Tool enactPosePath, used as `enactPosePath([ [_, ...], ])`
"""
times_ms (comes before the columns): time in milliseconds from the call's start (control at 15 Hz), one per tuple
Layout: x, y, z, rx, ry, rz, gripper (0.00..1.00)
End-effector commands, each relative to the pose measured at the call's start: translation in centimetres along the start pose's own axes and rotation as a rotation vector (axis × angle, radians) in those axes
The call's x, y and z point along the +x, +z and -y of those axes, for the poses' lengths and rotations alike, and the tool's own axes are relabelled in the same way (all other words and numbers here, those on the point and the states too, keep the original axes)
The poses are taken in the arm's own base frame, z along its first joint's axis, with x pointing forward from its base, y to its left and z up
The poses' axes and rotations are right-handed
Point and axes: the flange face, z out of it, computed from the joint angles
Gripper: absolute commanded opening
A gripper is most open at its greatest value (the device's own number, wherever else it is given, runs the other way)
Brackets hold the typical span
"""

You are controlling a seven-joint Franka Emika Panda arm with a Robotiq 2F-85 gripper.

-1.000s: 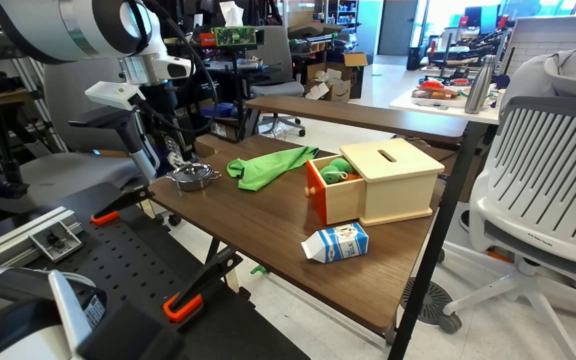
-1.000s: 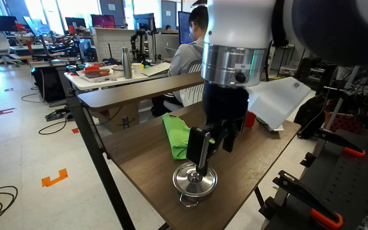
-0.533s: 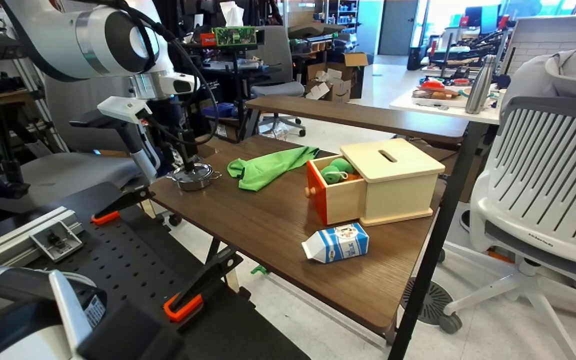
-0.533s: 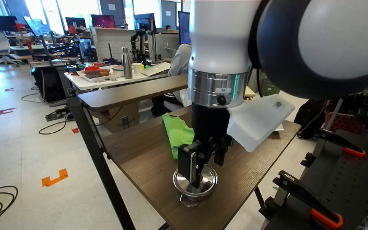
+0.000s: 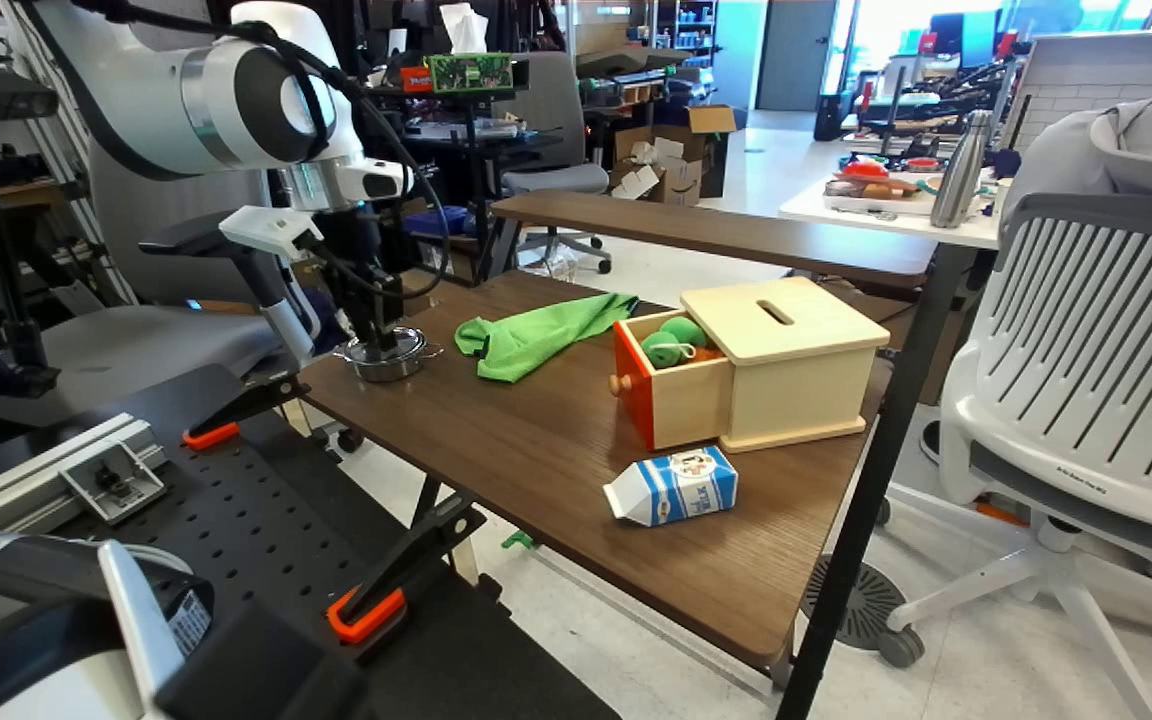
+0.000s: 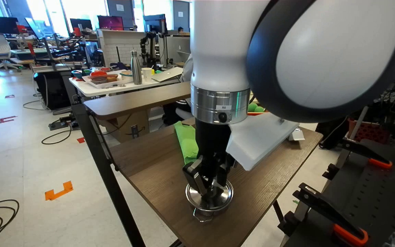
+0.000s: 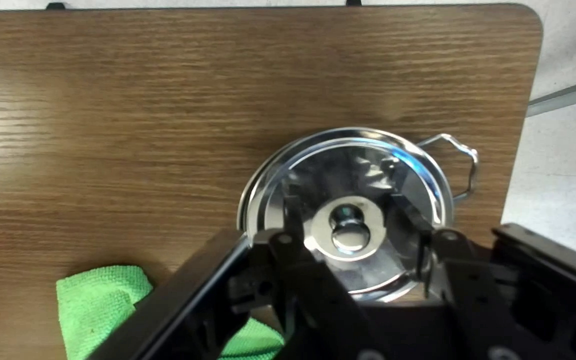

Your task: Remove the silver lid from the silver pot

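The silver pot stands near one end of the brown table, and a wire handle sticks out from its side. On top of it rests the silver lid, with a round shiny knob at its centre. My gripper reaches down over the lid from above. One finger is on each side of the knob, with a visible gap to it on both sides, so the jaws are open and partly drawn in. In an exterior view the gripper covers the knob and part of the lid.
A green cloth lies beside the pot. Farther along the table are a wooden box with its drawer pulled out, green balls inside, and a blue-and-white carton on its side. The table's edge runs close to the pot.
My gripper has come down onto the lid area, and its fingers have moved closer together around the knob. Lid and pot have stayed in place.
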Motion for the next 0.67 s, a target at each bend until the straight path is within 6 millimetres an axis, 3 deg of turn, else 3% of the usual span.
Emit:
enactPosePath([
  [0,0.9,1.3,0.3,-0.001,-0.021,-0.01,0.28],
  [67,1.0,1.3,0.3,0.001,-0.021,-0.009,0.27],
  [333,1.8,-0.2,-0.2,0.014,-0.018,-0.033,0.01],
  [600,3.3,-1.7,-1.1,0.035,0.017,-0.055,0.05],
])
